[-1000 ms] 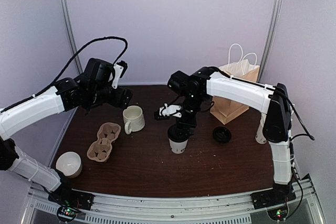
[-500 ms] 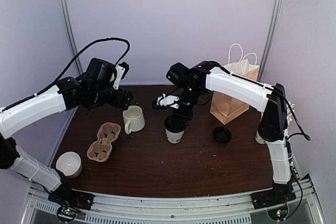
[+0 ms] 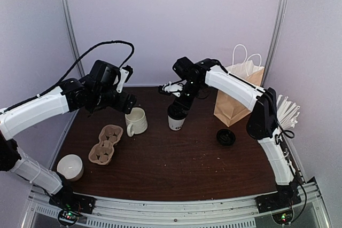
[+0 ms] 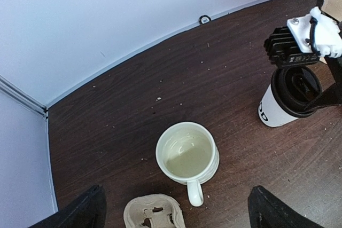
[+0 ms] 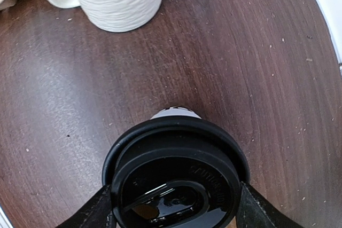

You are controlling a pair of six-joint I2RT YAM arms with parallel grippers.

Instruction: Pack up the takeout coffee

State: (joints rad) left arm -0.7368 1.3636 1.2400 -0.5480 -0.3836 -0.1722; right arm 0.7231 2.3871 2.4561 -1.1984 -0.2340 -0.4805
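Where right claw (image 5: 176,209) clamps, takeout coffee (image 3: 176,120) sits

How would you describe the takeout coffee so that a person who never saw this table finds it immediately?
Find the brown paper bag at the far right. Left of it, near the middle, is the takeout coffee, a small white paper cup in the right claw. Its black lid and dark letters set it apart from the handled cream mug beside it.
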